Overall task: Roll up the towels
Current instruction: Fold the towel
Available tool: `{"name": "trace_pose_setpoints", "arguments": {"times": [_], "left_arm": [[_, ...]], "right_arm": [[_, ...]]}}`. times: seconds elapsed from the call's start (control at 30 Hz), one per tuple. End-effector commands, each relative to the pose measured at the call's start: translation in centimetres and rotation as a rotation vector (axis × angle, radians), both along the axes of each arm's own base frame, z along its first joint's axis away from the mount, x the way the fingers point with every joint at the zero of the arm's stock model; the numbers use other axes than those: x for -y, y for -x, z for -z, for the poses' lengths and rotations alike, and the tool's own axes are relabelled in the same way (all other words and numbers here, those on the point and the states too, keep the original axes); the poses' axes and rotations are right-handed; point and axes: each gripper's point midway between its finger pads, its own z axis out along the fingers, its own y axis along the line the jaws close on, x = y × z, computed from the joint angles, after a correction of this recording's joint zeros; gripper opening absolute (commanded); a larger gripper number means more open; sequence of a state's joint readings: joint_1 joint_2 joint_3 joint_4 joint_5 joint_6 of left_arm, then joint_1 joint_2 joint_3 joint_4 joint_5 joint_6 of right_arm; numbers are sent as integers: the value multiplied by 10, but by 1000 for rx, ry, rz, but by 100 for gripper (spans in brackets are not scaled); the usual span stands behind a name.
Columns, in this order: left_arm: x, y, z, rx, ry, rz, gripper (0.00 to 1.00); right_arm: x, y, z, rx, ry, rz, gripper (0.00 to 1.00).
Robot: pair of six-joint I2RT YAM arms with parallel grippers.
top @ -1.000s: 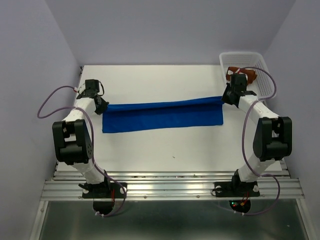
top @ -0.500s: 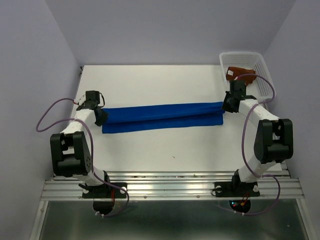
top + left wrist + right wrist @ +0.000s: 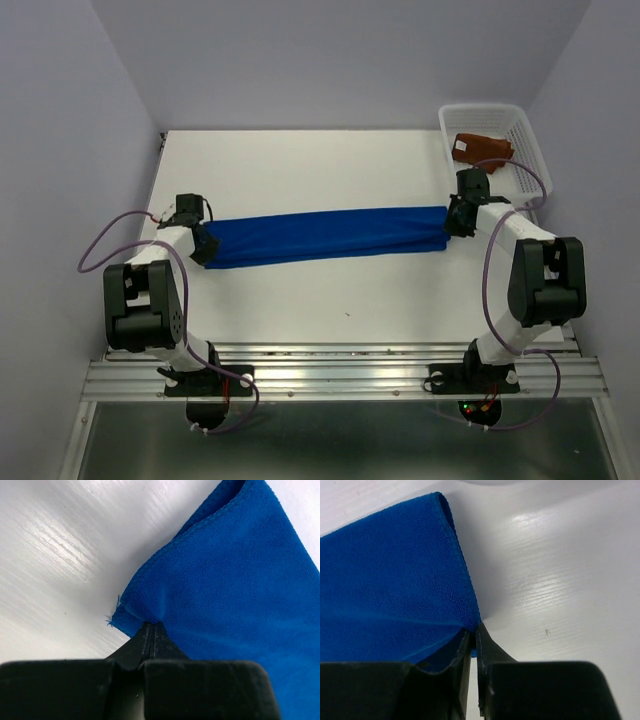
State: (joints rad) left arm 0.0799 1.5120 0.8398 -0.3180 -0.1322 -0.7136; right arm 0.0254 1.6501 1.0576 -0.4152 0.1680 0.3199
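Far right, white basket [image 3: 530, 140] (rust towel [image 3: 482, 148] inside)

Open table [image 3: 320, 170] both sides of the blue towel [image 3: 325, 233], white basket [image 3: 533, 150] — blocking far-right corner

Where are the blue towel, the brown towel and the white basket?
blue towel [image 3: 320, 234]: top external view, middle of the folded strip.
brown towel [image 3: 482, 148]: top external view, its middle, inside the white basket.
white basket [image 3: 532, 150]: top external view, right mesh wall.
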Motion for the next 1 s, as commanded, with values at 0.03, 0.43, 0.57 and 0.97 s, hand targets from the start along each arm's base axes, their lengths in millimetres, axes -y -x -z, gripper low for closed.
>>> {"name": "trace_pose_setpoints", "arguments": {"times": [0.03,0.43,0.57,0.97], "left_arm": [[-6,7,9,-43,-16,-26,14],[-14,12,-49,25,-58,-65,84],[-8,-3,-84,135,-41,-27,99],[29,-71,-77,205,82,166,99]], "right_arm": [[12,6,6,-38,31,32,18],[25,17,-46,22,102,50,71],[-8,16,-74,134,-28,-121,100],[-87,-25,-58,162,-233,-384,100]]}}
